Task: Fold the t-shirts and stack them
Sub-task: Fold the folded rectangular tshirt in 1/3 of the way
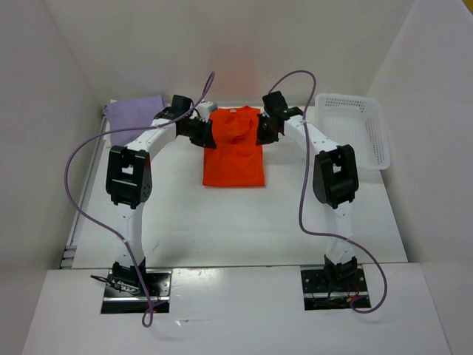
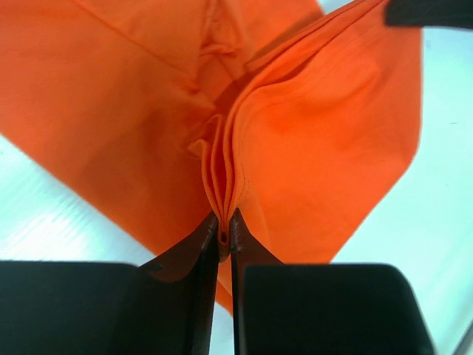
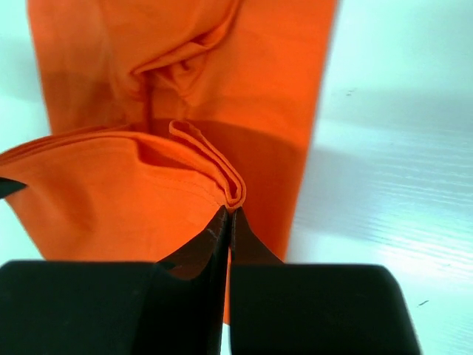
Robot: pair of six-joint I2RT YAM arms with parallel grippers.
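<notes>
An orange t-shirt point(image 1: 233, 157) lies lengthwise in the middle of the white table, a fold across its middle lifted. My left gripper point(image 1: 208, 134) is shut on the left edge of the orange t-shirt point(image 2: 310, 140), with several cloth layers pinched between the jaws. My right gripper point(image 1: 260, 132) is shut on the right edge of the orange t-shirt point(image 3: 126, 200), holding a folded hem. Both hold the fold a little above the rest of the shirt. A folded lilac t-shirt point(image 1: 133, 115) lies at the far left.
A white plastic basket point(image 1: 353, 129) stands at the far right of the table. White walls close in the back and both sides. Purple cables loop from each arm.
</notes>
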